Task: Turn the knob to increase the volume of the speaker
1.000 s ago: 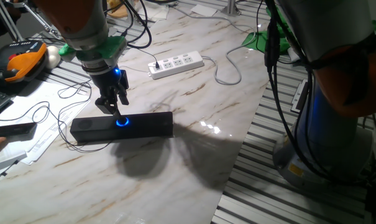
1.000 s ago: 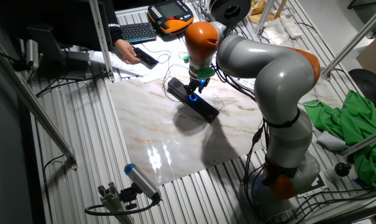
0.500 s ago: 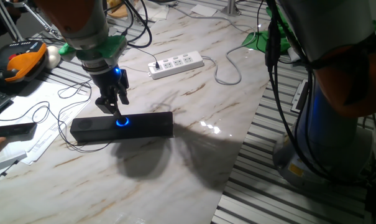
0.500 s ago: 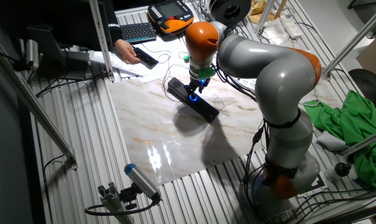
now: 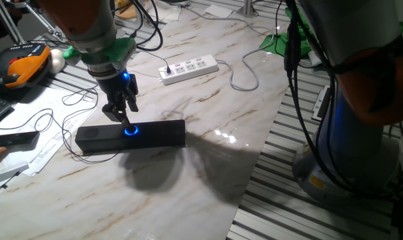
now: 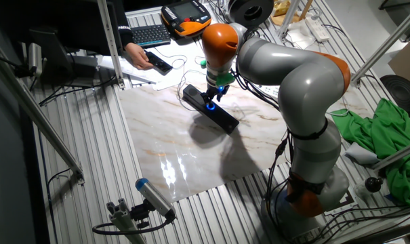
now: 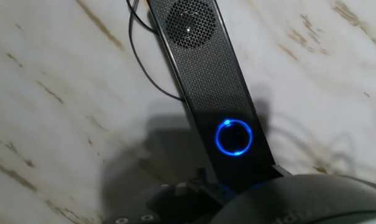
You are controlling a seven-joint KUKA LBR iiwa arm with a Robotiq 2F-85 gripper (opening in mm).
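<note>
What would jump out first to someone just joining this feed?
The glowing blue knob in the middle of the long black speaker, which lies on the marble table. Next, the gripper poised right above that knob, with a blue light on the wrist. A white power strip lies farther back.

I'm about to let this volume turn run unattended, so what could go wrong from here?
1. The tool sits just above the knob, toward its rear edge rather than centred; closing there might miss or slip off the dial.
2. The speaker lies loose on the smooth marble table, so twisting could spin the whole bar.
3. Its thin cable trails beside the bar; if the bar shifts, the cable may tug it.
</note>
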